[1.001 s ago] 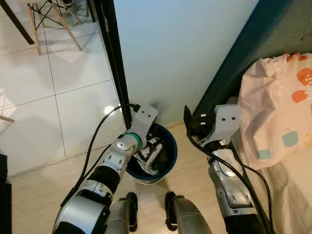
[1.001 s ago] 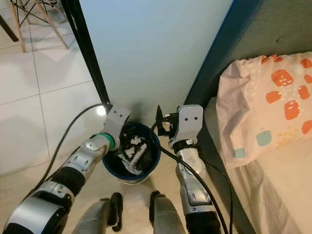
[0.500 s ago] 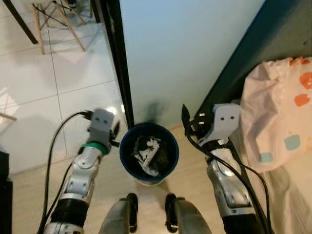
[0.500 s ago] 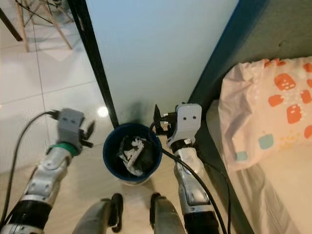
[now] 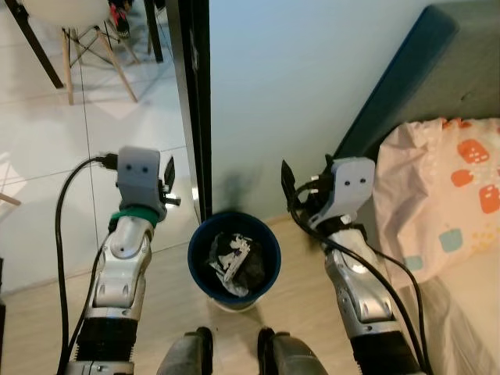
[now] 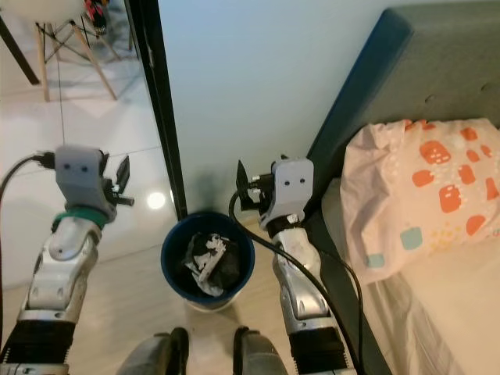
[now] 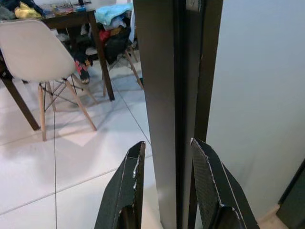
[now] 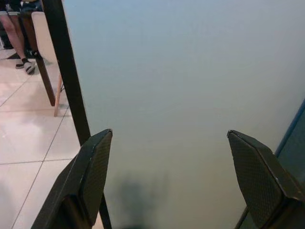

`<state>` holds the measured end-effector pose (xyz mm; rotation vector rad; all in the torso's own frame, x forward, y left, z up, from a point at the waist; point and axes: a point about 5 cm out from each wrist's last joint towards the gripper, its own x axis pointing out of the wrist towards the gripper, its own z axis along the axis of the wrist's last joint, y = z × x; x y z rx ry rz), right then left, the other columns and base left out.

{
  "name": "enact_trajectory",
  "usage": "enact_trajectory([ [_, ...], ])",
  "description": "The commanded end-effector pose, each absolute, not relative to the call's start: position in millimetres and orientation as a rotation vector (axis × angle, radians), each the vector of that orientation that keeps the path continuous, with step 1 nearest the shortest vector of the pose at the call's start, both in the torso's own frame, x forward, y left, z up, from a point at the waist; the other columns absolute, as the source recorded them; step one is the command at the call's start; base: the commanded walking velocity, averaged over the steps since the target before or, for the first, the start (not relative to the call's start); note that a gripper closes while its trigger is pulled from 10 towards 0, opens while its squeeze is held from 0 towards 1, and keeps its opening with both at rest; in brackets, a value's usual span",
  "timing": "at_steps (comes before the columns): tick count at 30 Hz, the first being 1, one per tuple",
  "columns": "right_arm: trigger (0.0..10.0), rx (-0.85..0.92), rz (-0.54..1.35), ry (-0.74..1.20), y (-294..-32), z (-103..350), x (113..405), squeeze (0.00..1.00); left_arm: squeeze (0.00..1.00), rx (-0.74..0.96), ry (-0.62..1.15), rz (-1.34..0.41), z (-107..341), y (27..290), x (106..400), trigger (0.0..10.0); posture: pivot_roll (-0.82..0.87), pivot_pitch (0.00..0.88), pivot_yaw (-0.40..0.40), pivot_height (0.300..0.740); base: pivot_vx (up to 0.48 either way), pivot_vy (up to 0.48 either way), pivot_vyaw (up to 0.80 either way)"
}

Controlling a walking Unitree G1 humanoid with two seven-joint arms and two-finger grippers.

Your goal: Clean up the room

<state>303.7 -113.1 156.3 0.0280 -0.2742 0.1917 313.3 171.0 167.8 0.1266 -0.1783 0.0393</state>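
Waste bin: a blue waste bin stands on the wood floor against the pale wall, just in front of the robot's feet, holding crumpled white and dark trash.
Left hand: the left hand is raised to the bin's left beside the black door frame, fingers a little apart and holding nothing.
Right hand: the right hand hovers at the bin's right, fingers spread wide, empty.
Bed: on the right, a dark blue headboard and a pink patterned pillow.
Beyond the frame: white tiles and a white chair (a person's feet show in the right wrist view).
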Motion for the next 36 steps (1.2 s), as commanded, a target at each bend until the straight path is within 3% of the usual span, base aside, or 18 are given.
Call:
enact_trajectory([
  [1, 10.0, 0.038, 0.173, -0.253, -117.2, 149.5, 302.9, 0.00, 0.00, 0.128, -0.153, 0.037, 163.6, 169.7, 311.9, 10.0, -0.07, 0.046, 0.015, 0.734, -0.300, 0.000, 0.00],
  [31, 10.0, 0.023, 0.161, -0.232, -122.0, 142.4, 303.7, 0.00, 0.00, 0.130, -0.132, 0.021, 167.1, 163.8, 309.5, 10.0, -0.08, 0.054, 0.022, 0.734, -0.326, 0.000, 0.00],
  [36, 10.0, 0.027, 0.161, -0.226, -122.7, 141.3, 303.9, 0.00, 0.00, 0.110, -0.102, -0.011, 163.5, 160.9, 309.5, 10.0, -0.08, 0.051, 0.022, 0.734, 0.000, 0.000, -0.77],
])
